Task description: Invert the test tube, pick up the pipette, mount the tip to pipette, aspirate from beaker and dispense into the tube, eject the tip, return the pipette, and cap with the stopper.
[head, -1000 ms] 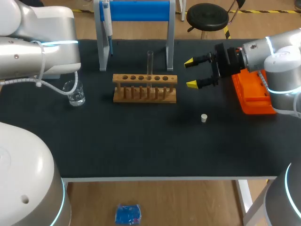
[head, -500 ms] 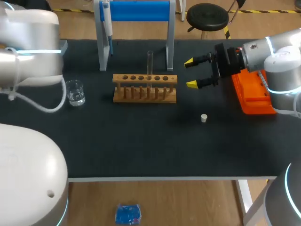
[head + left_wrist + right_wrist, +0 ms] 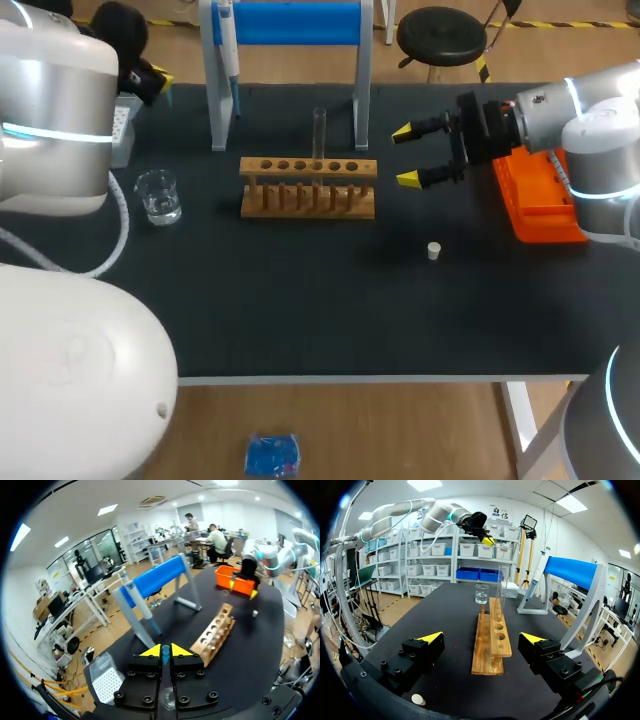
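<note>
The left claw hangs over the far corner of the table with its yellow tips drawn almost together. A small blue bit shows in the slit between them, and I can't make out what it is. The white tip box lies just beside and below this claw, and the pipette hangs ahead of it on the blue stand. Further ahead is the wooden rack. The right claw sits level above the table with its fingers wide apart and nothing between them. From its wrist view the rack runs straight out ahead, in line with the gap. The test tube stands upright in one of the rack's holes, well out in front of the tips, mouth up and uncapped. The beaker with a little clear liquid is beyond the rack's far end from this claw. The white stopper lies on the black mat near and below one of the right claw's fingers, apart from everything else. The orange box is behind the claw, under its arm.
</note>
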`<state>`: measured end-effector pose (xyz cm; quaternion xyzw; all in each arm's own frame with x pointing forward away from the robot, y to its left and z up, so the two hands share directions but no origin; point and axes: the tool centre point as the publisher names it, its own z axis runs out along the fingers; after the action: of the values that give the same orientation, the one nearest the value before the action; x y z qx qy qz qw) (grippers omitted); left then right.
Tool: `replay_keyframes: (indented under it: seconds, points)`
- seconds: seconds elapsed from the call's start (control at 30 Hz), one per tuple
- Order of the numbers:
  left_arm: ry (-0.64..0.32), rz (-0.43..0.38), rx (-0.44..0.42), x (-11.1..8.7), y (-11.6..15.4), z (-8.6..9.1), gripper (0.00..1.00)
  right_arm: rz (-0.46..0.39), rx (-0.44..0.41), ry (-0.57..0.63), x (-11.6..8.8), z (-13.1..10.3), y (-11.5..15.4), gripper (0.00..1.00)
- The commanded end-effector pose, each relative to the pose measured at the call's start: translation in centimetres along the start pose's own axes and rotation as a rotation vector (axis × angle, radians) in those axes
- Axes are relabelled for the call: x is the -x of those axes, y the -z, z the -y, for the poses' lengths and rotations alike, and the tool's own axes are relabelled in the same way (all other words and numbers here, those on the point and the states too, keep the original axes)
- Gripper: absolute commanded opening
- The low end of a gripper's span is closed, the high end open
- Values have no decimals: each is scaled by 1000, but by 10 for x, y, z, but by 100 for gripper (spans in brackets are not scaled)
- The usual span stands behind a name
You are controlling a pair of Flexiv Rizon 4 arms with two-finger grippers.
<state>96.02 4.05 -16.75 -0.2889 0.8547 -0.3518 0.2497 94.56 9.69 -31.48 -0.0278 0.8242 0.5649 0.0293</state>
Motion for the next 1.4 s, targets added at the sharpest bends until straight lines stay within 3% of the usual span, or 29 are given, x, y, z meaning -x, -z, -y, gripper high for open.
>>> replay_keyframes:
  seconds: [0.03,0.5,0.73,1.2,1.4]
  points:
    - [-20,-93,19,-23,58,8,0,-2,0,1,0,1,1,100]
    - [-88,-194,73,-101,60,49,0,-2,0,1,0,1,1,100]
    - [-126,-247,147,-132,51,66,0,-2,0,1,0,1,1,100]
    - [-187,-372,88,-187,35,105,0,-2,0,1,0,1,1,100]
    - [-189,-380,64,-200,29,113,0,-2,0,1,0,1,1,100]
